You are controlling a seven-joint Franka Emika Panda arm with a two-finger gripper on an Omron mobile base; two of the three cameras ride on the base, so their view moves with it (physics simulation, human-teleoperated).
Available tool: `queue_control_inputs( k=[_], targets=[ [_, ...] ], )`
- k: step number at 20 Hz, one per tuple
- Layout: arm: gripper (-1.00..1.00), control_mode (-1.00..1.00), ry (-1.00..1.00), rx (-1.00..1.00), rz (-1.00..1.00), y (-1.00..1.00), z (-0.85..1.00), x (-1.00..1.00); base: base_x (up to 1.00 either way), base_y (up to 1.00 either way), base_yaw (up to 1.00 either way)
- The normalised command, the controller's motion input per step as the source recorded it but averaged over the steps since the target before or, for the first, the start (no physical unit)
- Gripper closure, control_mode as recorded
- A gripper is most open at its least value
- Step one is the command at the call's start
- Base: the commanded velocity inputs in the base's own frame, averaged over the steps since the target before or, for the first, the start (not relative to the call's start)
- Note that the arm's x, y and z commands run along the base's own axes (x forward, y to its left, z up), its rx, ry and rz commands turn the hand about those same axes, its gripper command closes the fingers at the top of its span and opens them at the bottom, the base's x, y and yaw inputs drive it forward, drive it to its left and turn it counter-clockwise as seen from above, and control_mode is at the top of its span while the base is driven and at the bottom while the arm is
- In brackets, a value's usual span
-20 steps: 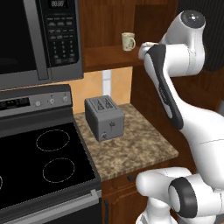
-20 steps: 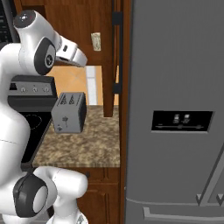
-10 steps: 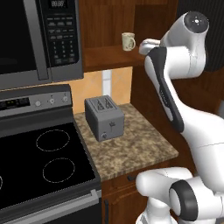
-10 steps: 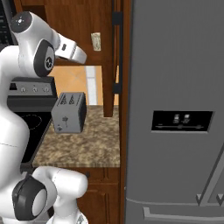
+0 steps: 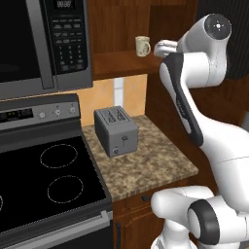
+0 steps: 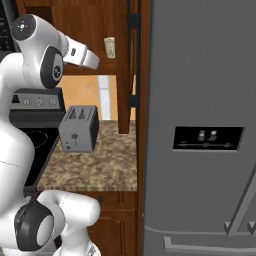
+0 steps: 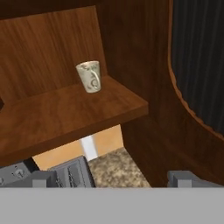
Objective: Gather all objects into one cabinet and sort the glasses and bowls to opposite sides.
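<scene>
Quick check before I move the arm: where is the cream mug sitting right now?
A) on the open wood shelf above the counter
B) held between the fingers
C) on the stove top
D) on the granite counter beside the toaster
A: the cream mug stands upright on the open wood shelf, above the toaster, with the fingers apart from it.
</scene>
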Motion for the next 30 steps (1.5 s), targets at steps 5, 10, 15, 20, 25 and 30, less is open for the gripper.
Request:
queue_control_inputs(
  k=[5, 10, 15, 20, 25, 30],
  targets=[
    [-1.0, -1.0, -0.05, 0.0, 0.0, 0.02, 0.15, 0.03, 0.0, 0.0, 0.0],
    [-1.0, -1.0, -0.02, 0.0, 0.0, 0.0, 0.03, 0.01, 0.0, 0.0, 0.0],
    [-1.0, -1.0, -0.01, 0.0, 0.0, 0.0, 0.0, 0.0, 0.0, 0.0, 0.0],
    [-1.0, -1.0, 0.0, 0.0, 0.0, 0.0, 0.0, 0.11, 0.0, 0.0, 0.0],
    [-1.0, -1.0, 0.01, 0.0, 0.0, 0.0, 0.13, 0.36, 0.0, 0.0, 0.0],
    [-1.0, -1.0, 0.0, 0.0, 0.04, 0.0, 0.12, 0.41, 0.0, 0.0, 0.0]
  ],
)
